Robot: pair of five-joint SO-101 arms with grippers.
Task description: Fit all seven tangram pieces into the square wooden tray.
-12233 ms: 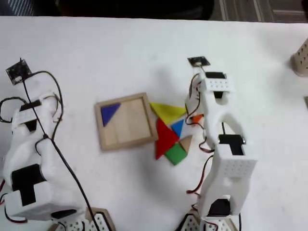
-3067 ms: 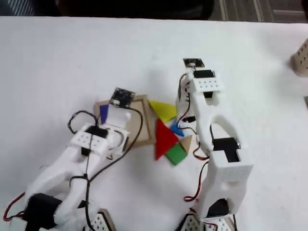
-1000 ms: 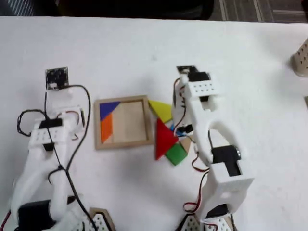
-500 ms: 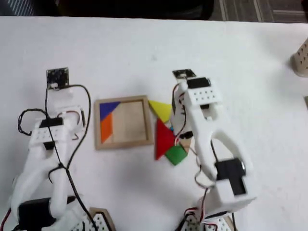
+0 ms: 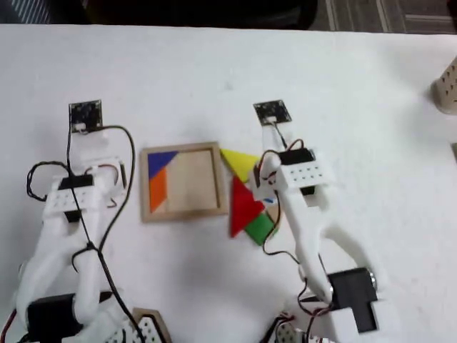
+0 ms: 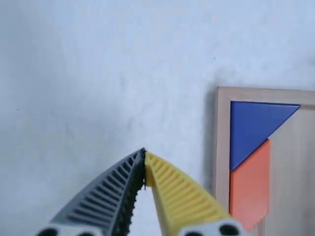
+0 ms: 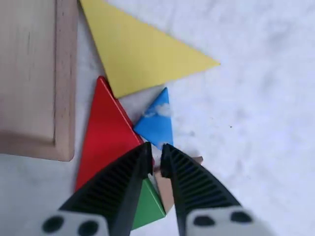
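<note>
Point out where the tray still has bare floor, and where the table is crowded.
Bare: the tray floor from the dark blue triangle and orange piece across to the opposite rim; also the table around the left gripper. Crowded: yellow triangle, red triangle, light blue triangle and green piece packed beside the tray at the right gripper.

The square wooden tray [image 5: 186, 214] is lying flat near the middle of the surface. A dark blue triangle [image 5: 160, 161] is sitting in one far corner. An orange parallelogram [image 5: 158, 189] is touching it along the same wall. Against the opposite wall's outside, a yellow triangle [image 5: 240, 163], red triangle [image 5: 243, 204], light blue triangle [image 7: 155, 123], green square [image 5: 260, 227] and plain wooden piece [image 7: 165, 189] are lying clustered together.
</note>
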